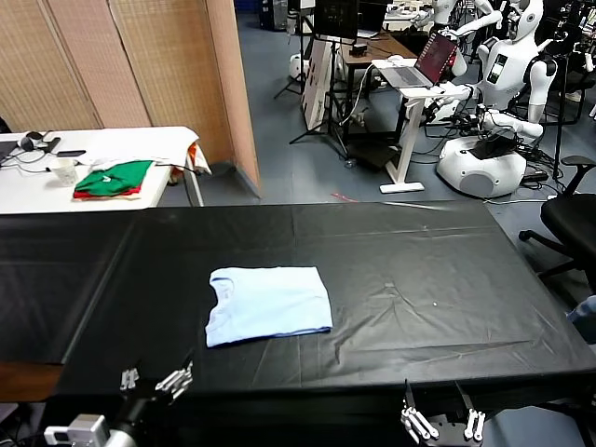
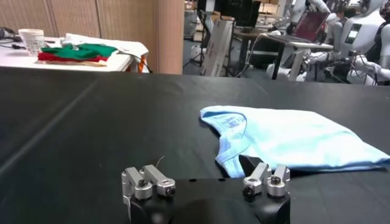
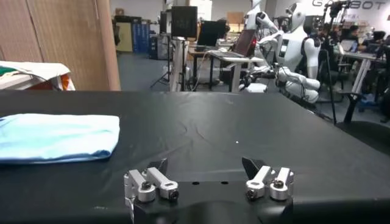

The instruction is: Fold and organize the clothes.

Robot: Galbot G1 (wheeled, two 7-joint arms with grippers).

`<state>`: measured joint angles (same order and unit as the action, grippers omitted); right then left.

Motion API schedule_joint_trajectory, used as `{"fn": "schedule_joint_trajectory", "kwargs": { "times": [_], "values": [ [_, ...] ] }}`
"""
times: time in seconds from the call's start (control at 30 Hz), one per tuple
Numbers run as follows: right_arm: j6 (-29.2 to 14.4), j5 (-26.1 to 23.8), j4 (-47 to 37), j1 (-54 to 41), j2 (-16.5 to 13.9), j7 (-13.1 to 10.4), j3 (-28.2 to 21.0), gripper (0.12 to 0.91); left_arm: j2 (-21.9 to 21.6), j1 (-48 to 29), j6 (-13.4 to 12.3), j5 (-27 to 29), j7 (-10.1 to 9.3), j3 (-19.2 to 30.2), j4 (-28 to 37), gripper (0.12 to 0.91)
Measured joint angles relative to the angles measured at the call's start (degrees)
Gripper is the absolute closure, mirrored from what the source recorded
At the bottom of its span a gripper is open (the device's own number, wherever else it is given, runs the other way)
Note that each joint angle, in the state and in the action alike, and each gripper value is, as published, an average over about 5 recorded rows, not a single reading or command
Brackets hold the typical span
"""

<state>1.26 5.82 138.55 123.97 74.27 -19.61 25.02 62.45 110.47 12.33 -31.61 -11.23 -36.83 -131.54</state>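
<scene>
The T-shirt [image 1: 268,304] lay folded into a neat rectangle on the bench [image 1: 419,279], left of centre. Folding looked done; little or nothing seemed left. The left pincer [image 1: 154,381] and right pincer [image 1: 442,424] hovered at the near edge, jaws apart, empty.

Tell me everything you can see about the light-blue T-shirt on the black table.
The light-blue T-shirt is thin, soft fabric, folded into a flat, roughly rectangular packet. Its round ribbed neckline shows at the end toward the robot's left. It lies on the black table cover, near the front edge, slightly left of centre. Nothing else touches it; both grippers are apart from it.
</scene>
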Motion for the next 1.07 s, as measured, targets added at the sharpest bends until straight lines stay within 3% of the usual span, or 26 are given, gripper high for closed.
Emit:
{"fn": "schedule_joint_trajectory", "kwargs": {
  "times": [1.07],
  "values": [
    [0.01, 0.01, 0.0, 0.0, 0.0, 0.0, 0.0, 0.118, -0.02, 1.33, -0.34, -0.05, 0.79, -1.38, -0.07, 0.123]
  ]
}}
